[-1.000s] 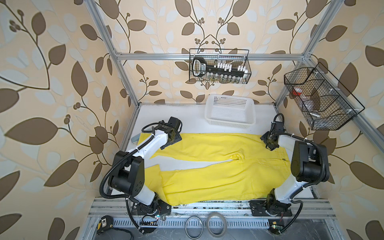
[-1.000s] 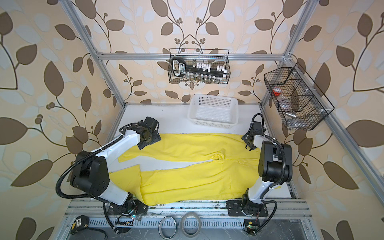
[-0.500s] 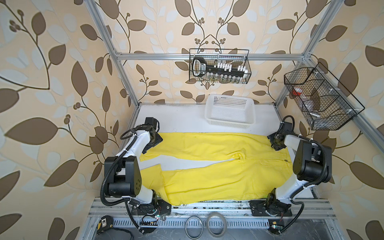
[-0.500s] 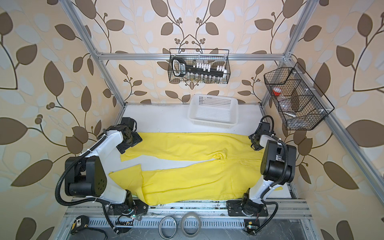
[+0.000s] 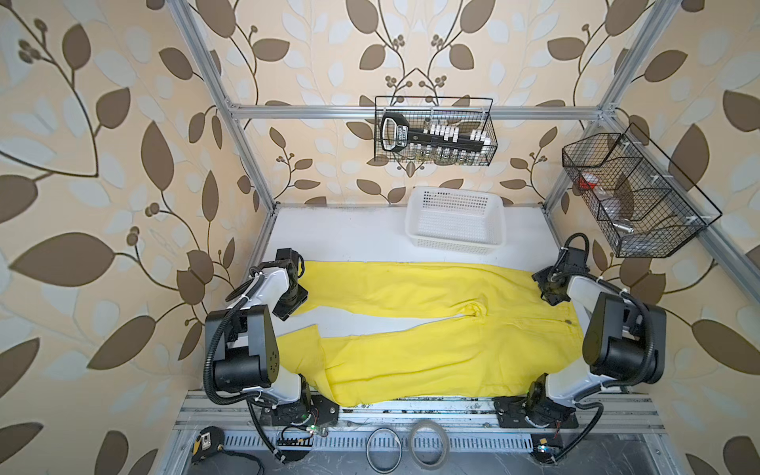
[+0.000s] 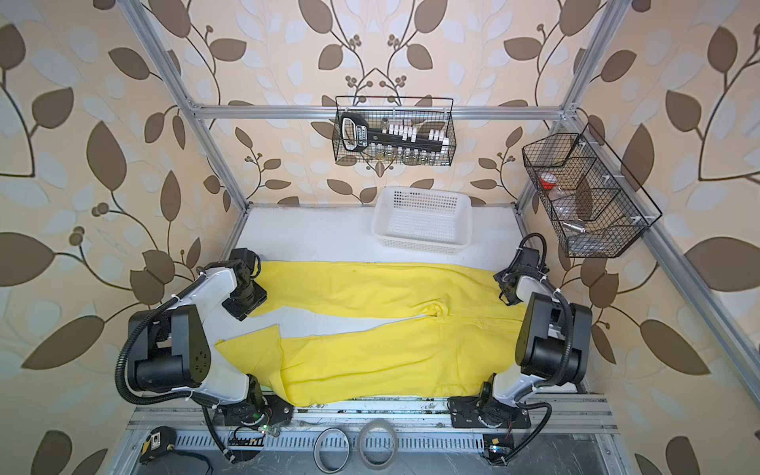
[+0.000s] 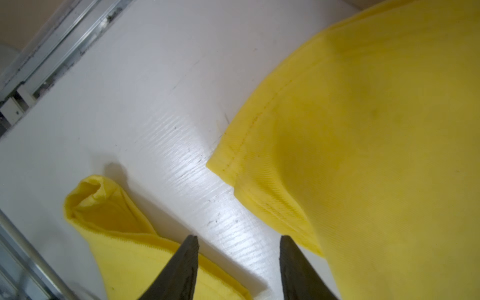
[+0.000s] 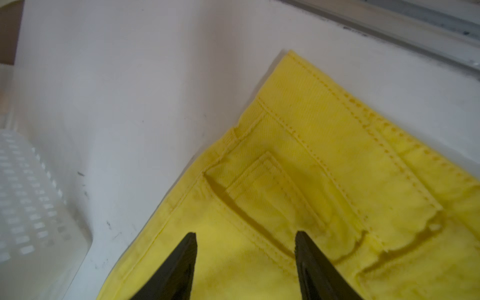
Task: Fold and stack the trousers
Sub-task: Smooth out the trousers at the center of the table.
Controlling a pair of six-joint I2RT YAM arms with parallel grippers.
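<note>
The yellow trousers (image 5: 432, 329) (image 6: 390, 325) lie spread flat across the white table, legs to the left and waistband to the right. My left gripper (image 5: 290, 304) (image 7: 239, 240) hovers at the near corner of the far leg's cuff (image 7: 233, 166). It is open, with bare table between its fingers and the near leg's curled cuff (image 7: 104, 207) on its other side. My right gripper (image 5: 551, 288) (image 8: 245, 237) stands open over the far waistband corner, above the fabric beside a pocket (image 8: 272, 197), holding nothing.
A white perforated basket (image 5: 454, 224) (image 8: 26, 207) stands at the back of the table, behind the trousers. Two black wire baskets hang on the walls, one at the back (image 5: 434, 131) and one at the right (image 5: 629, 197). Aluminium frame posts bound the table (image 5: 349, 242).
My left gripper travelled left along the far leg, then came forward to the cuff's near corner. My right gripper shifted slightly right to the waistband corner. The trousers lie much as before.
</note>
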